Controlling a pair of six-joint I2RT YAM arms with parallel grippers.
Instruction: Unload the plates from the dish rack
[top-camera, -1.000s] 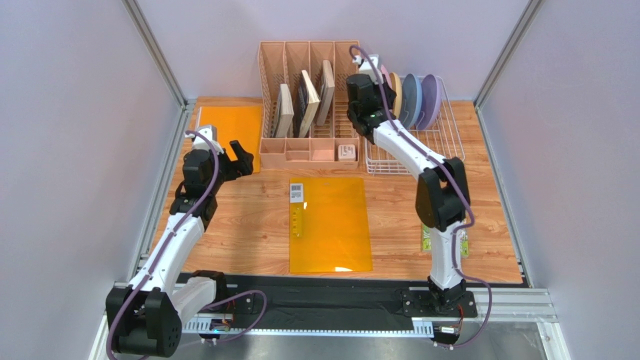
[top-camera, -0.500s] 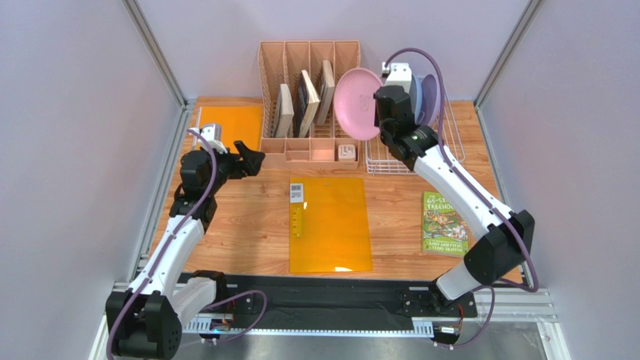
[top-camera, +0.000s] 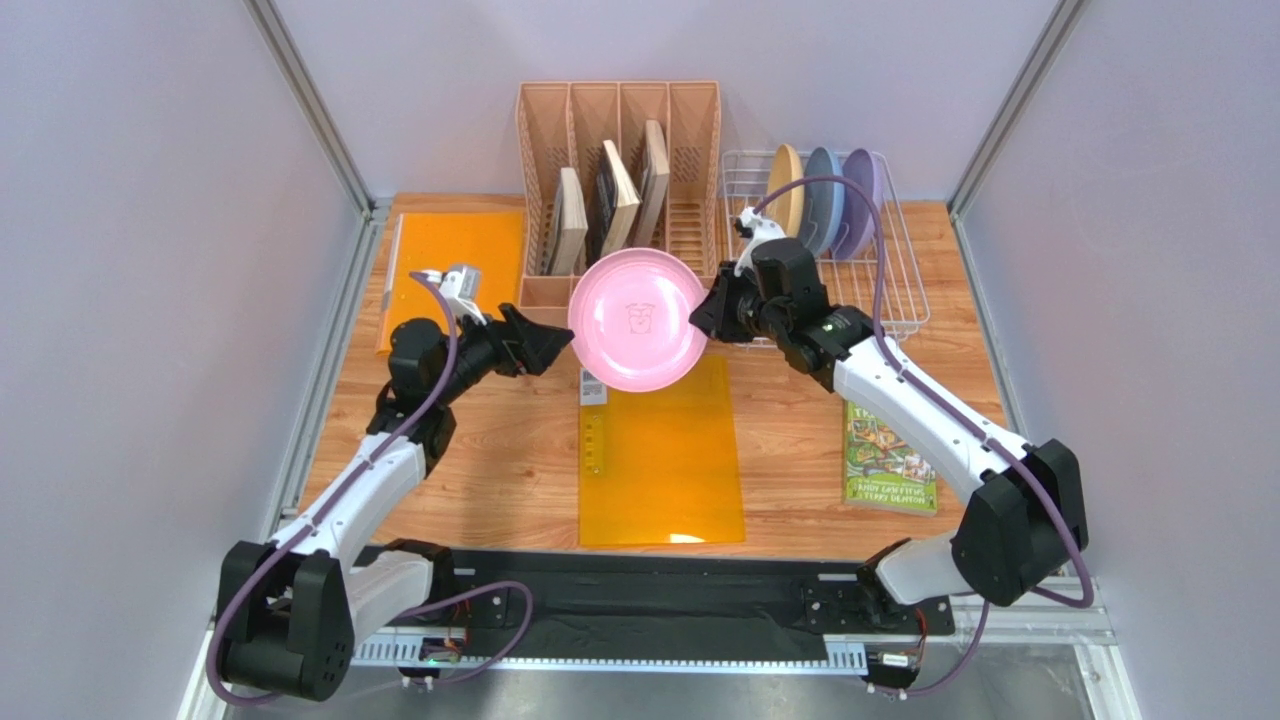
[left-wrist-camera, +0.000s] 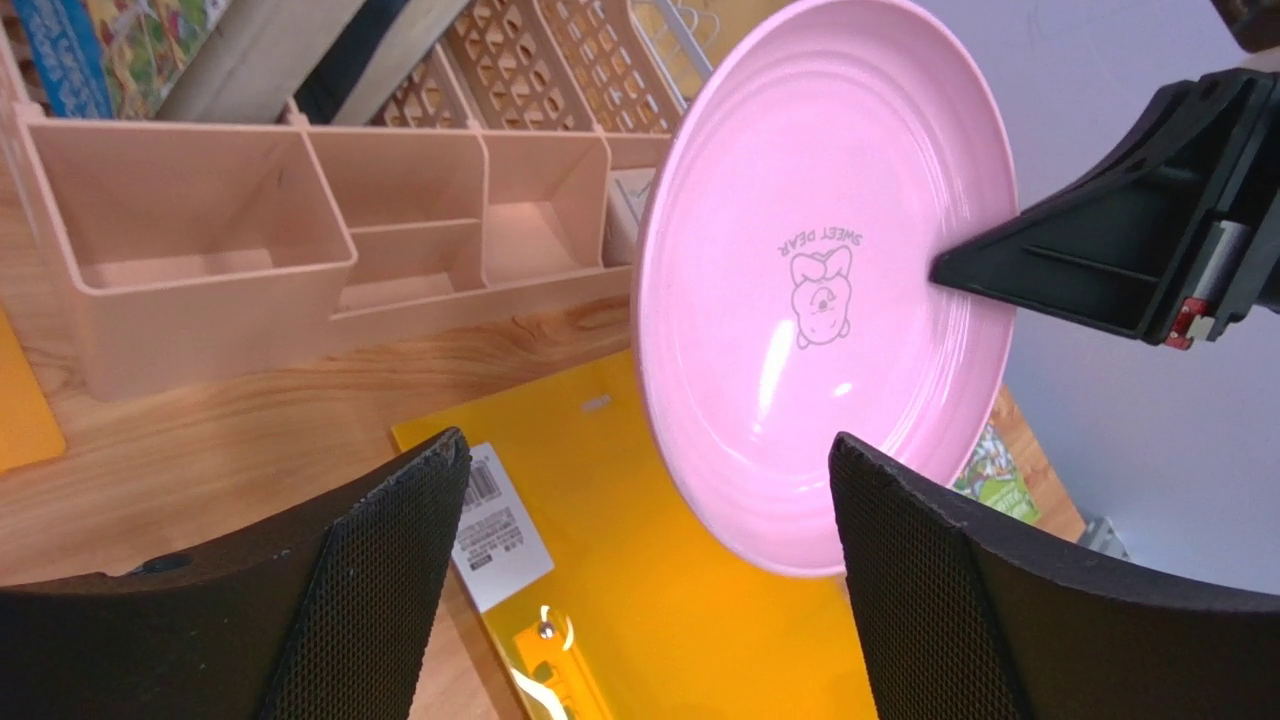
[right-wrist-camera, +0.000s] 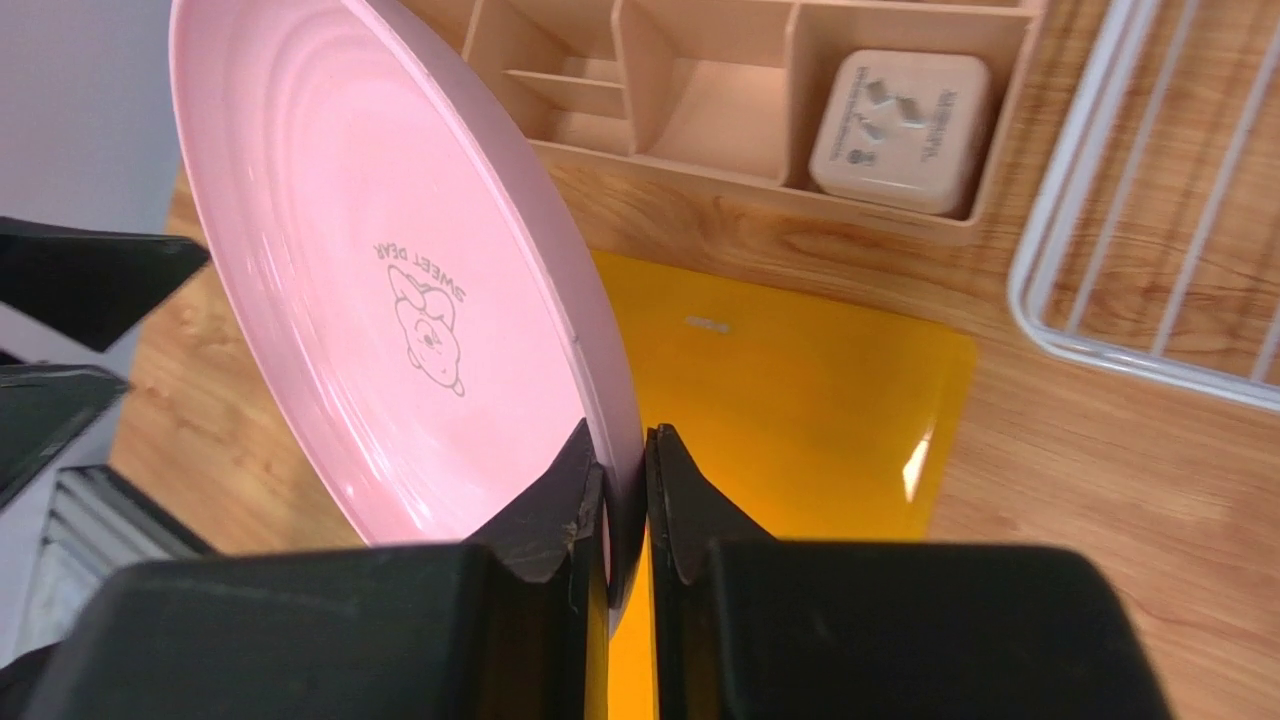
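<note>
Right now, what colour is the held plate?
Pink plate, best seen in the left wrist view.

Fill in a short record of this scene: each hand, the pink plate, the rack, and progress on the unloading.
right hand: shut on the rim of the pink plate
left hand: open, pointing at the plate's opposite edge
pink plate: in the air, tilted, in front of the organizer
dish rack: holds the cream-yellow plate, light blue plate and lavender plate, all on edge
progress: one plate out, three to unload
</note>
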